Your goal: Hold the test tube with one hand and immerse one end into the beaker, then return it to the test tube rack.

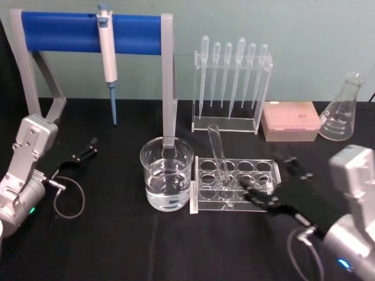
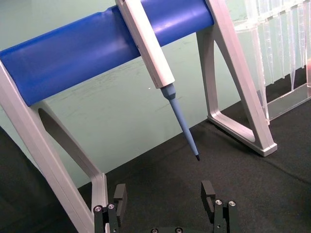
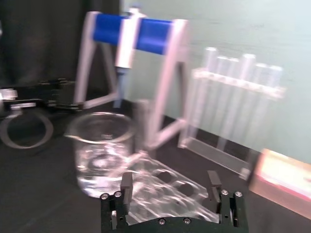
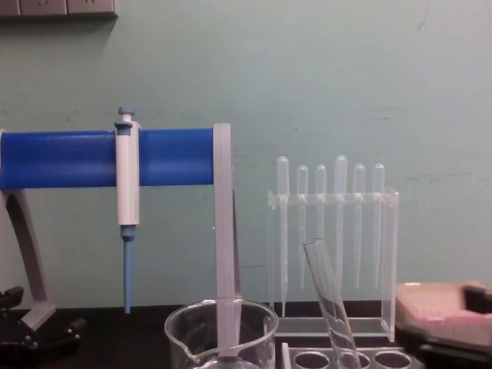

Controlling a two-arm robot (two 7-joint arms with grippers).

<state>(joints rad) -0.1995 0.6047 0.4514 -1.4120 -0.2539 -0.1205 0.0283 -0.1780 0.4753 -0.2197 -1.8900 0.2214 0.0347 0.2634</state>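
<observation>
The test tube (image 1: 218, 153) leans upright in a hole of a clear rack (image 1: 202, 202), its open rim at the top; the chest view shows the test tube (image 4: 329, 304) tilted to the left. Just left of the rack stands the beaker (image 1: 167, 172), wide, clear and holding liquid. My right gripper (image 1: 269, 178) sits low at the rack's right end, a short way right of the tube. In the right wrist view its fingers (image 3: 127, 187) stand wide apart, open, with nothing between them. My left gripper (image 1: 85, 151) rests open at the far left.
A blue-barred stand (image 1: 88, 32) holds a blue-tipped white pipette (image 1: 108, 58) behind the beaker. A clear holder of several plastic pipettes (image 1: 231, 76), a pink tip box (image 1: 290, 120) and a conical flask (image 1: 341, 111) line the back. Black cloth (image 1: 117, 246) covers the table.
</observation>
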